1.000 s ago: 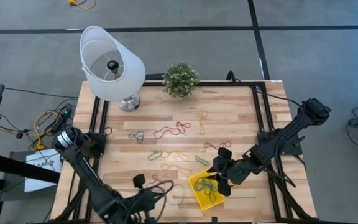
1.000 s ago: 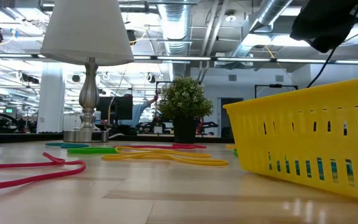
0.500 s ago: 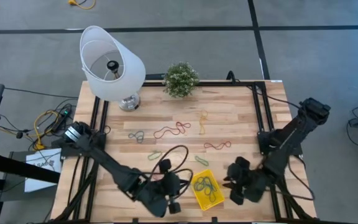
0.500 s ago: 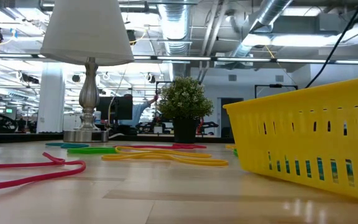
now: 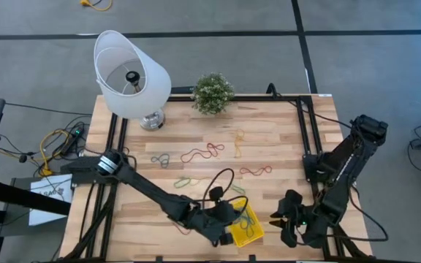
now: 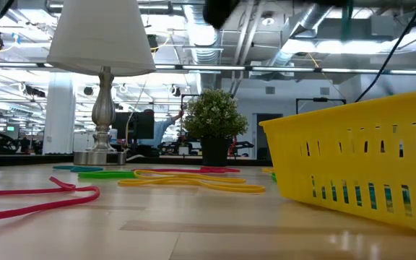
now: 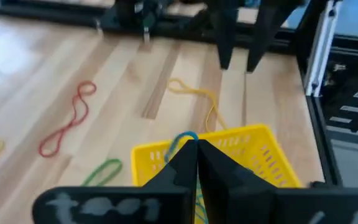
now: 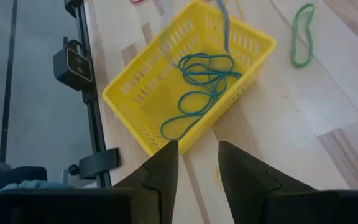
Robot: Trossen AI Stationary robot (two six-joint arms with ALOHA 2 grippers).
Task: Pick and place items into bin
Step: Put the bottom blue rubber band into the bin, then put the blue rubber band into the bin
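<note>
From above, the left arm covers part of the bin [image 5: 248, 228]; in the low view the bin runs off the right edge; far-off loops [image 6: 193, 179] look too thin to count.

A robotics lab or open industrial workspace. Shown by the light butcher-block wooden table [image 5: 269, 146] framed in black metal rails [image 5: 307, 139], standing on a smooth grey concrete floor [image 5: 357, 58]. Overhead in the low view, exposed silver ventilation ducts [image 6: 215, 32] and bright strip lighting [image 6: 338, 71]; more desks and a person [image 6: 166, 126] far behind. Staged on the tabletop as props: a white fabric-shaded lamp on a silver base [image 5: 131, 77] and a small green potted plant [image 5: 212, 93]. Loose yellow and black cables [image 5: 53, 142] beside the table.
</note>
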